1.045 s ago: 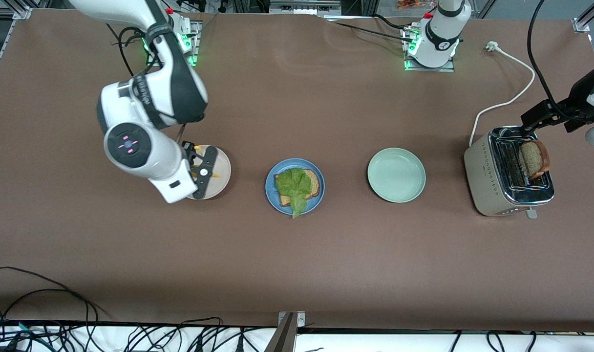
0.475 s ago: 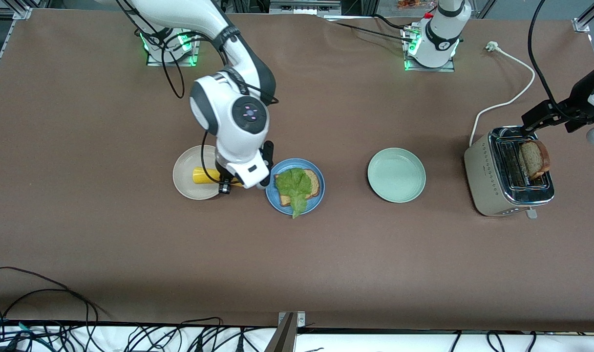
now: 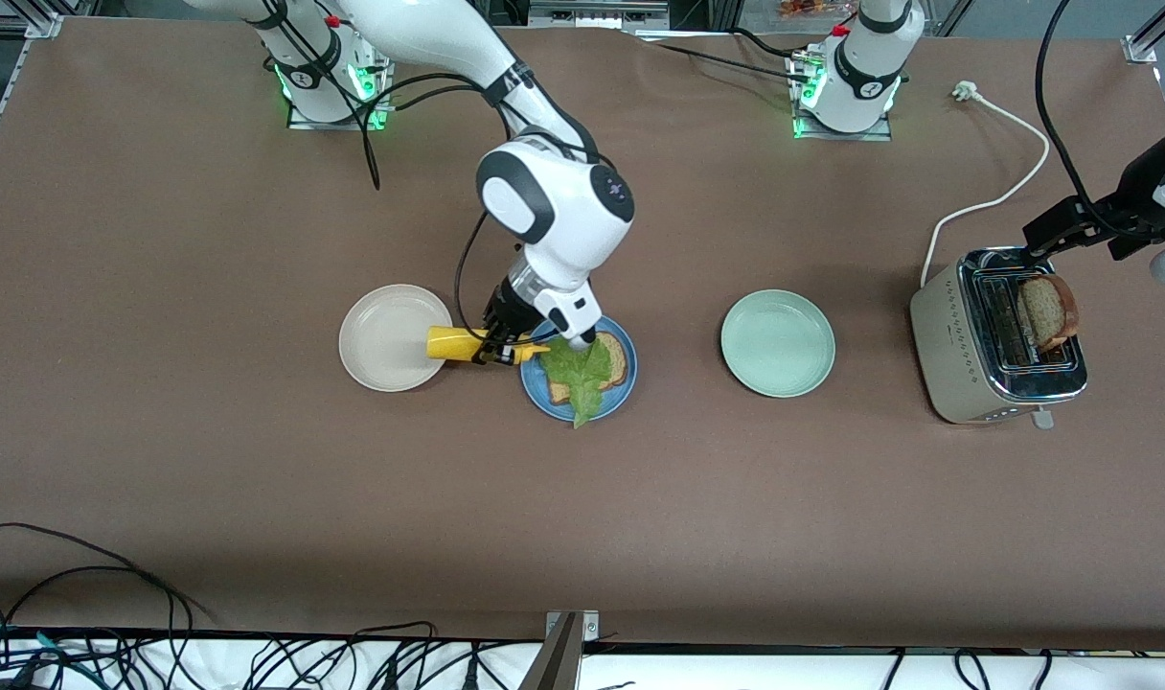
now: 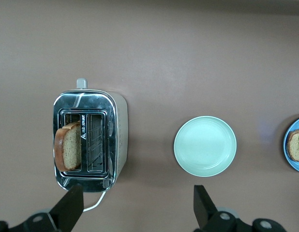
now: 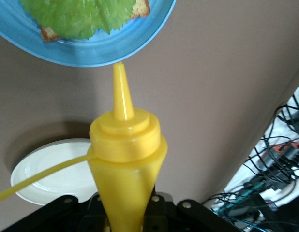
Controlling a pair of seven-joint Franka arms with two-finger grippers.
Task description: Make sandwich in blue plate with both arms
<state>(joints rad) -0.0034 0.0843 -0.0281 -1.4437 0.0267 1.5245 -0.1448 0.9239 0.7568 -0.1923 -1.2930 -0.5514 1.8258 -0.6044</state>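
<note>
The right gripper (image 3: pixel 494 345) is clamped on a yellow squeeze bottle (image 3: pixel 463 344), held in the air on its side over the gap between the beige plate (image 3: pixel 391 337) and the blue plate (image 3: pixel 579 367). The bottle's long axis runs along the row of plates, its base over the beige plate's edge and its tapered nozzle (image 3: pixel 536 351) pointing at the blue plate, the tip just over that plate's rim. In the right wrist view the nozzle (image 5: pixel 121 92) aims straight at the plate's rim (image 5: pixel 140 46). On the blue plate lies a slice of toasted bread (image 3: pixel 613 358) with a ruffled lettuce leaf (image 3: pixel 581 372) on top; the leaf's narrow end hangs over the rim nearest the front camera. Half a second ago the bottle was over the beige plate, and the right arm has since swung it toward the blue plate; bread and leaf have not shifted. The left gripper (image 4: pixel 137 208) waits with its fingers spread wide, empty, over the toaster (image 3: pixel 999 335) at the left arm's end of the table, where a second slice (image 3: pixel 1047 311) stands up in one slot. A pale green plate (image 3: pixel 777 343) sits between toaster and blue plate.
</note>
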